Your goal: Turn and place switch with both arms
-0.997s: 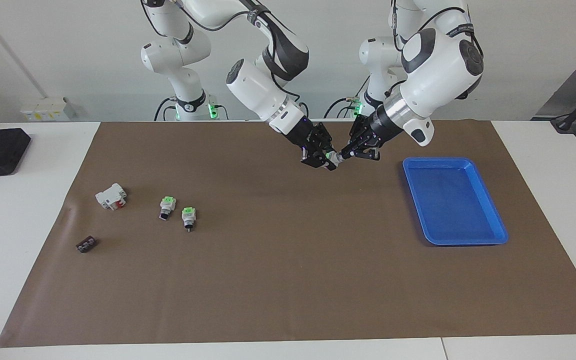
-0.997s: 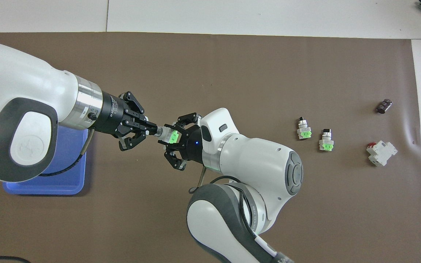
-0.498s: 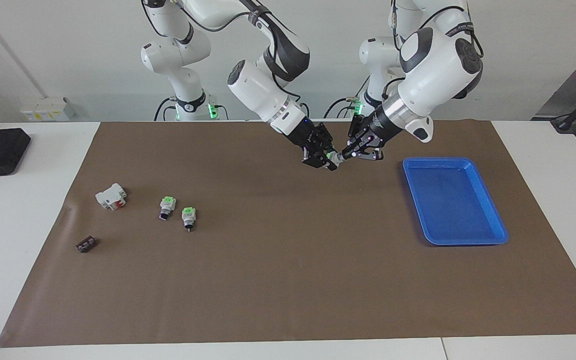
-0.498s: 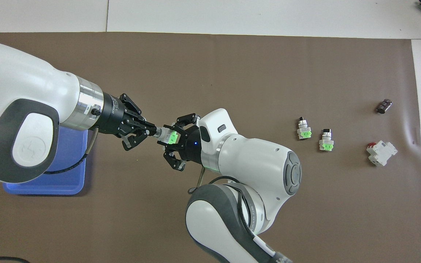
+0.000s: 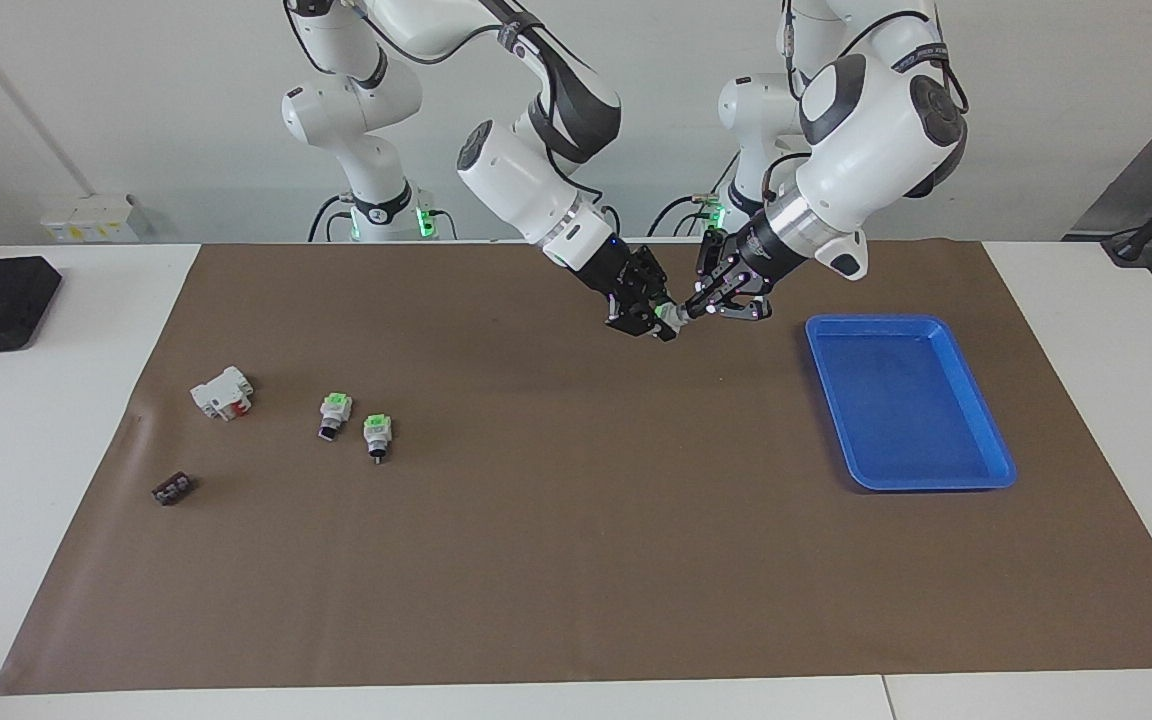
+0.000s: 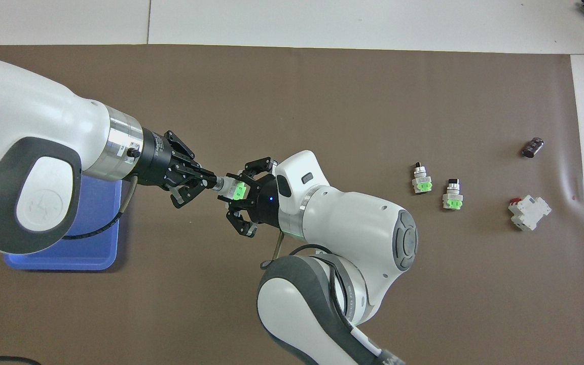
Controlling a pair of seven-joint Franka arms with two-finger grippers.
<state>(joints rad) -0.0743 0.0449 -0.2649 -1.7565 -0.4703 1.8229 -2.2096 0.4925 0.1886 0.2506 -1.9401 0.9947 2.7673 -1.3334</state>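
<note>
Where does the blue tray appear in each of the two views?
Facing view: the blue tray lies at the picture's right, on the brown mat.
Overhead view: the tray is at the lower left, mostly hidden under the left arm.
Shared landmark: the white block with red part, at the mat's right-arm end.

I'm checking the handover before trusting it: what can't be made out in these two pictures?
- The blue tray: overhead view, mostly covered by the left arm.
- The held switch: its knob end is hidden inside the left claw, in both views.
- The switch's underside: neither view shows it; the right claw covers it.
- The small dark piece: too small to identify.
</note>
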